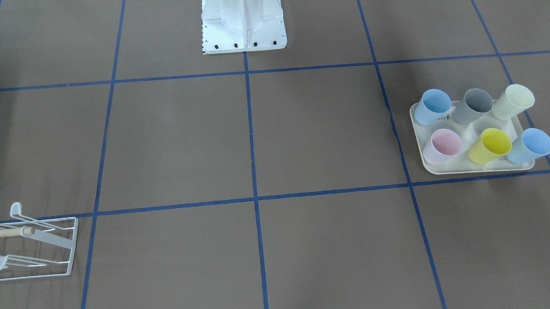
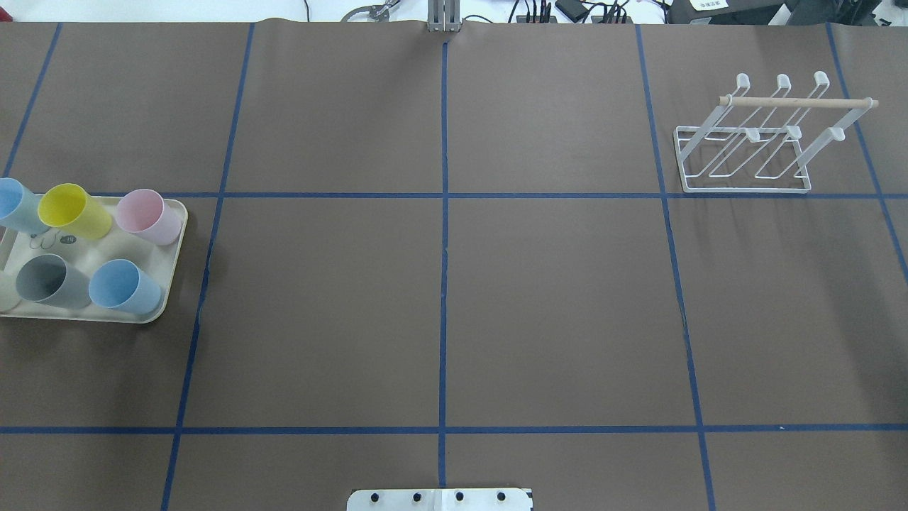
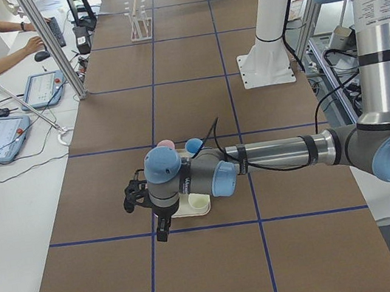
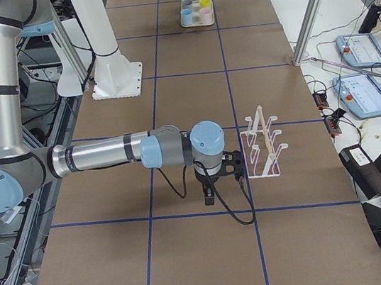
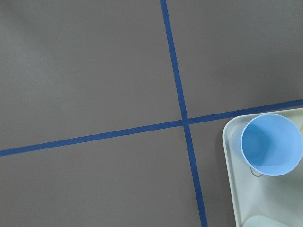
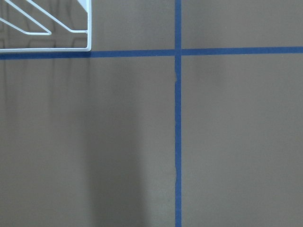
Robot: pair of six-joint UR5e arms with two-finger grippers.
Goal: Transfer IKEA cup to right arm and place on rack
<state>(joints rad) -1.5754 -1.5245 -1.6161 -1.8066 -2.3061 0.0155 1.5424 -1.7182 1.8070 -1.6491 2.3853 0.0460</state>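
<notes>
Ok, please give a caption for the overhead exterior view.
Coloured cups on a cream tray at left; empty white wire rack far right.

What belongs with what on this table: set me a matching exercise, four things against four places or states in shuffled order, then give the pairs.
Things
1. rack
2. tray
3. wooden rod
4. yellow cup

Places or states
A. between a pink cup and a blue cup
B. on the robot's right side of the table, no cup on it
C. on the robot's left side, holds six cups
D. runs along the top of the rack

Pairs: 1-B, 2-C, 3-D, 4-A
</notes>
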